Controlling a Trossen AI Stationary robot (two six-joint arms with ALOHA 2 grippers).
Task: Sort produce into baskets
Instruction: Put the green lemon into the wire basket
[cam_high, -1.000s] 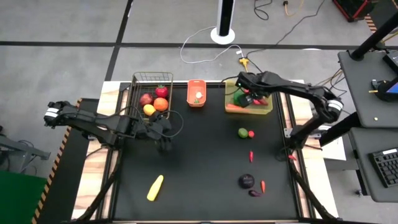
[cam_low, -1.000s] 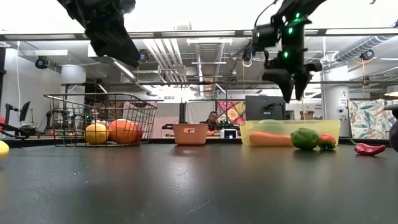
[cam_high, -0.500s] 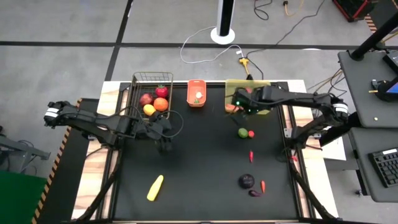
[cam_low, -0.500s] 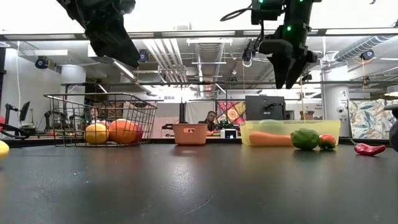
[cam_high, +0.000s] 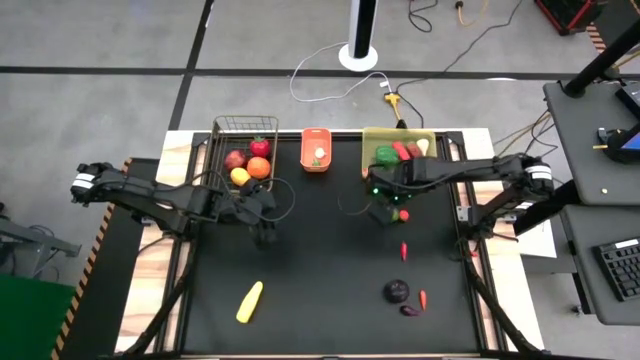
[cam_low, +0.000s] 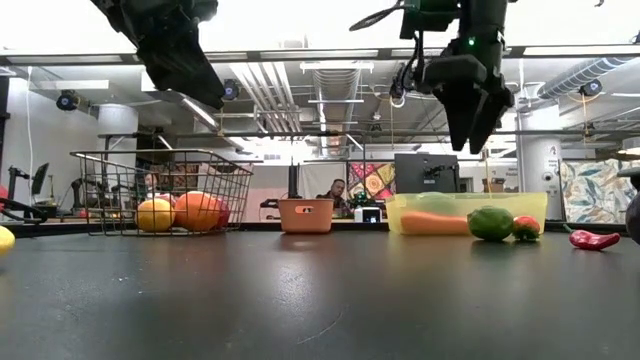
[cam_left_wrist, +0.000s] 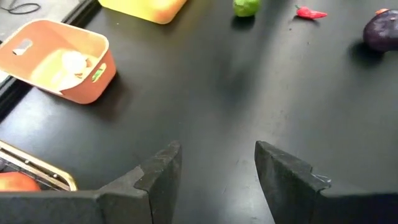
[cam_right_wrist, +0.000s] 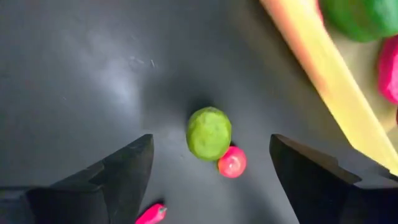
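The dark tabletop (cam_high: 320, 260) is serving as the landmark here. Near its left edge, the left gripper (cam_high: 262, 222) is hanging above the surface, just in front of the wire-mesh basket (cam_high: 222, 128). Its fingers (cam_left_wrist: 158, 177) are standing partly apart with only bare tabletop between them, gripping nothing. The wire-mesh basket is sitting at the tabletop's far left corner and is holding a red apple (cam_high: 235, 159), a second red fruit (cam_high: 260, 147), a yellow lemon (cam_high: 240, 176) and an orange (cam_high: 259, 167). Toward the near left of the tabletop, a yellow corn cob (cam_high: 250, 301) is lying alone.

At the middle of the tabletop's far edge, the small orange basket (cam_high: 316, 137) is sitting with a pale item inside.

Right of centre, the right gripper (cam_high: 386, 207) is hovering above the tabletop, its fingers (cam_right_wrist: 118, 174) spreading wide and empty. Directly under it, a green fruit (cam_right_wrist: 209, 132) is lying on the tabletop with a small red fruit (cam_right_wrist: 232, 162) touching it. At the far right corner, the yellow-green bin (cam_high: 367, 134) is holding a green pepper (cam_high: 386, 154), red pieces and, in the low view, a carrot (cam_low: 433, 223).

Nearer the front on the right side of the tabletop, a red chilli (cam_high: 404, 250) is lying by itself. Close to the front right edge, a purple eggplant (cam_high: 396, 291) is resting, with another small red chilli (cam_high: 423, 298) and a small dark purple piece (cam_high: 409, 310) just beside it.
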